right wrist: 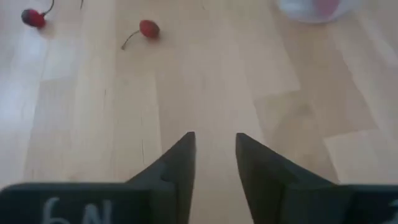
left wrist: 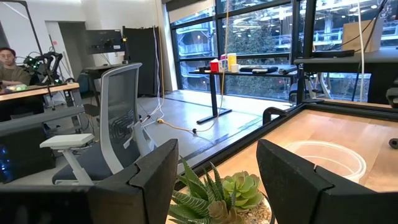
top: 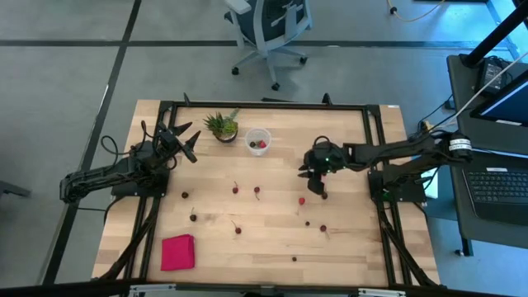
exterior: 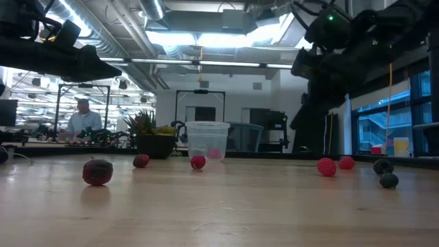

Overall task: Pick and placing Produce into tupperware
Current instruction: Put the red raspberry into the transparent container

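Note:
The produce is small red and dark fruits scattered over the wooden table, such as one (top: 302, 200) beside my right gripper and two stemmed ones (right wrist: 148, 28) ahead of it. The tupperware (top: 258, 140) is a clear round cup standing upright near the far edge, with red fruits inside (exterior: 207, 140). My right gripper (top: 320, 191) hovers over the table's right-middle, pointing down, open by a narrow gap with nothing between its fingers (right wrist: 214, 140). My left gripper (top: 188, 142) hangs raised at the left, partly open, facing the plant and the tupperware (left wrist: 326, 158).
A spiky green potted plant (top: 221, 126) stands just left of the tupperware. A flat pink-red cloth (top: 177, 252) lies near the near-left corner. Bare wood spreads around the fruits. A black frame (top: 264, 105) rims the table. An office chair stands beyond the far edge.

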Controlling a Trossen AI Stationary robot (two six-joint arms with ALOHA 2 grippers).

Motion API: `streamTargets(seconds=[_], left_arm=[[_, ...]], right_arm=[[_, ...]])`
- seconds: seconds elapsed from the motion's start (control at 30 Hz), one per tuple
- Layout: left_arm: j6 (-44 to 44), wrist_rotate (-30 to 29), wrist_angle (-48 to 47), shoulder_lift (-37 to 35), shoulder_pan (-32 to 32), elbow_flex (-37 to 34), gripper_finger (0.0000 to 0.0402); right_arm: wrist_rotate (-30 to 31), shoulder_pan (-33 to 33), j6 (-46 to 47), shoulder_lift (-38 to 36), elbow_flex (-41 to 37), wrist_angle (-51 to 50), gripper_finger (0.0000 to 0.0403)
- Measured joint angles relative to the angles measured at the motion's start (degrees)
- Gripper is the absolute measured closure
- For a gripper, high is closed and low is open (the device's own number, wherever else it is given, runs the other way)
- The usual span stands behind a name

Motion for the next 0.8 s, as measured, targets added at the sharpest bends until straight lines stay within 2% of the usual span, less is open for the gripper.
streamTargets(seconds=[0.27, 0.4, 0.67, 0.8], left_arm=[[-0.04, 0.0, 0.0, -0.02, -0.01, 0.0, 0.019], [-0.04, 0.0, 0.0, 0.0, -0.01, 0.0, 0.019], [-0.07, 0.0, 0.0, -0.02, -0.01, 0.0, 0.019], [0.24, 0.0, 0.0, 0.0, -0.01, 0.0, 0.019]], right_arm=[[-2.63, 4.16, 4.6, 0.04, -0.48, 1.73, 0.0175], [-2.43, 7.64, 5.71, 0.04, -0.48, 1.61, 0.0139], [9.9, 15.96, 6.0, 0.07, -0.48, -1.08, 0.0127], [11.55, 17.61, 6.58, 0.83, -0.48, -1.4, 0.0129]])
